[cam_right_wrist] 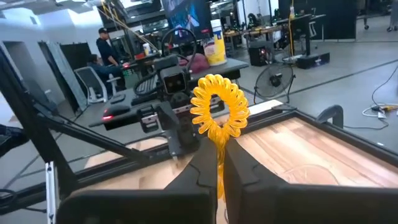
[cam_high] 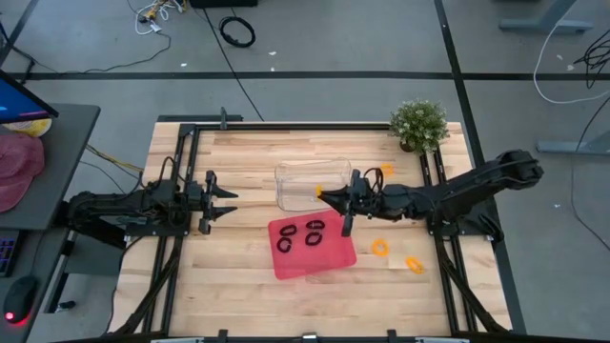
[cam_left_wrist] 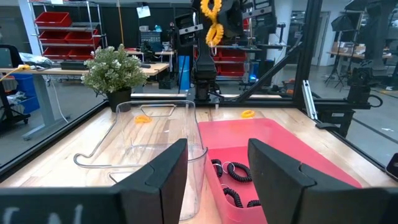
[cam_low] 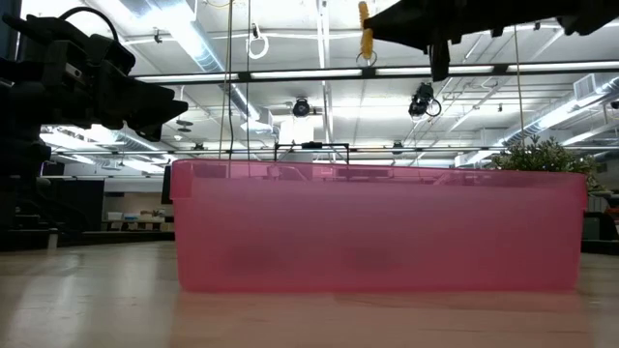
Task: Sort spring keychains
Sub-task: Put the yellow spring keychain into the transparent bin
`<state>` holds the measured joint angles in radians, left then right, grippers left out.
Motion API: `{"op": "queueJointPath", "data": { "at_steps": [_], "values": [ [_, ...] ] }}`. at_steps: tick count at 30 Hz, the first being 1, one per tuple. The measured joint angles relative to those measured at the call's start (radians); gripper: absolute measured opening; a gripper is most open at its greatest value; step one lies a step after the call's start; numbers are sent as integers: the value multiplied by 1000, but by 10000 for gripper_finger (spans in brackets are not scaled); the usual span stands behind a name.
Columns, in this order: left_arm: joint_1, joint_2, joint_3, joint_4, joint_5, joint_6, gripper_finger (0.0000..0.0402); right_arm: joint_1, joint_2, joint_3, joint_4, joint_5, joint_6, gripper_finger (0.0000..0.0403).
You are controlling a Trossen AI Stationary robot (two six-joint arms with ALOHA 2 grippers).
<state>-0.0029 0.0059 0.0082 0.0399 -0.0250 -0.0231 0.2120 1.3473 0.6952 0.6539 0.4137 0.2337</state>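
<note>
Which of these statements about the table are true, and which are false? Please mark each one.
1. The right tool is shut on an orange keychain. True.
2. The red tray holds orange keychains. False: it holds black keychains only.
3. The left tool is open and holds nothing. True.
4. The clear bin stands on the red tray. False: it stands beside it, on the wooden table.
5. Two orange keychains lie on the table at the right of the tray. True.
</note>
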Motion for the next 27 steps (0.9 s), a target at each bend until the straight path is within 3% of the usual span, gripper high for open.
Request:
{"op": "queueJointPath", "data": {
  "at_steps": [21,27],
  "values": [
    [0,0,0,0,0,0,172,-21,79,0,71,-43,13,0],
    [0,0,0,0,0,0,172,-17,107,60,-13,-40,15,0]
  ]
}}
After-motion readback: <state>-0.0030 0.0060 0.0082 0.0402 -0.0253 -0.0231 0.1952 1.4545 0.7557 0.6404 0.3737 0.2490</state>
